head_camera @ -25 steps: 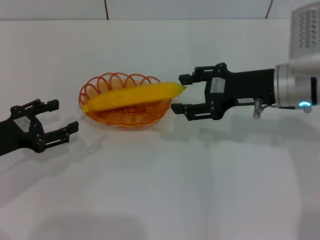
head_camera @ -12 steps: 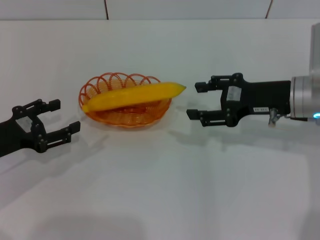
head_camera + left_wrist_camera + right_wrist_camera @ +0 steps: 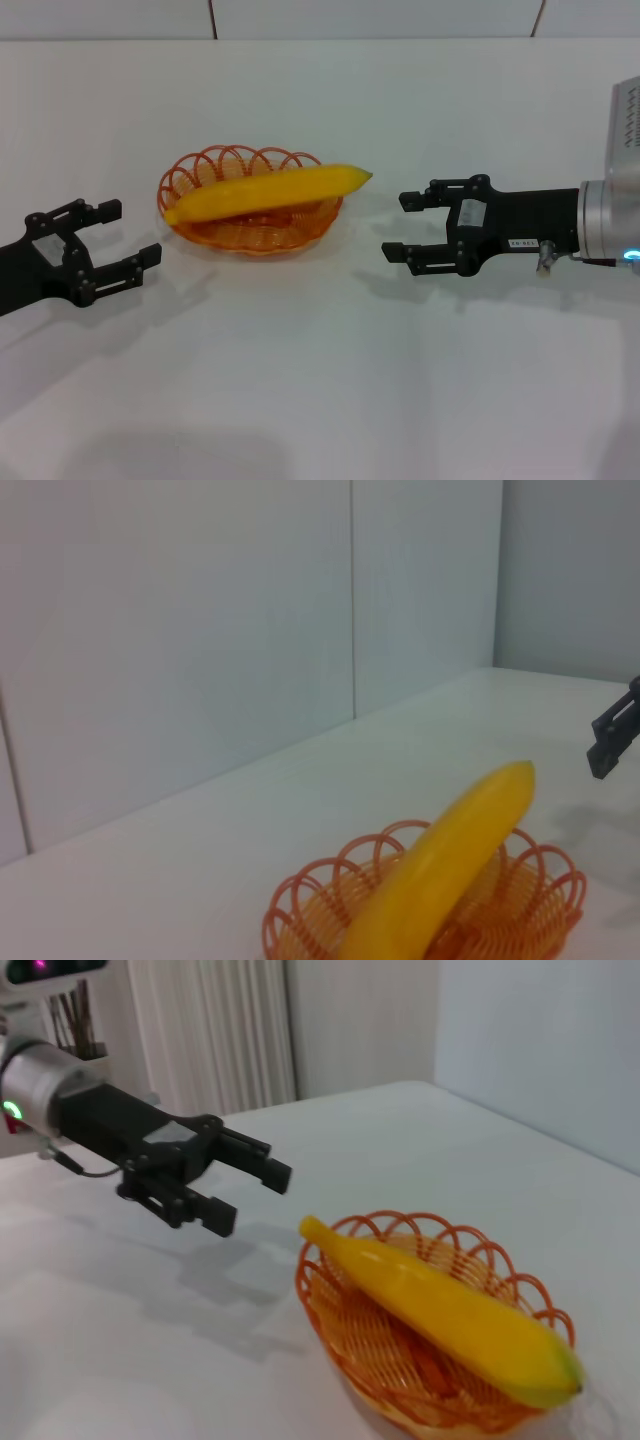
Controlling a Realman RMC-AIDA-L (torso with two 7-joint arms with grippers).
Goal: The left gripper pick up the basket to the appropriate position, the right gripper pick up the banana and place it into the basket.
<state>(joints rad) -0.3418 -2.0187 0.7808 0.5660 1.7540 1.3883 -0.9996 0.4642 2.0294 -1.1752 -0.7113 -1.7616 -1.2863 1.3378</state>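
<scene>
Now banana (image 3: 268,191) lies across basket (image 3: 190,172).

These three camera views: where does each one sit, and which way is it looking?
Head view: from above, looking down at the table; shows left gripper, right gripper, both open, either side of the basket.
Left wrist view: beside the basket, facing the banana.
Right wrist view: opposite side, facing the left gripper.
All share banana in basket.

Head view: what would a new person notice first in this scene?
The yellow banana lies across the orange basket on the white table, its ends past the rim. On either side sits an open black claw, the left gripper and the right gripper, both apart from the basket.
</scene>
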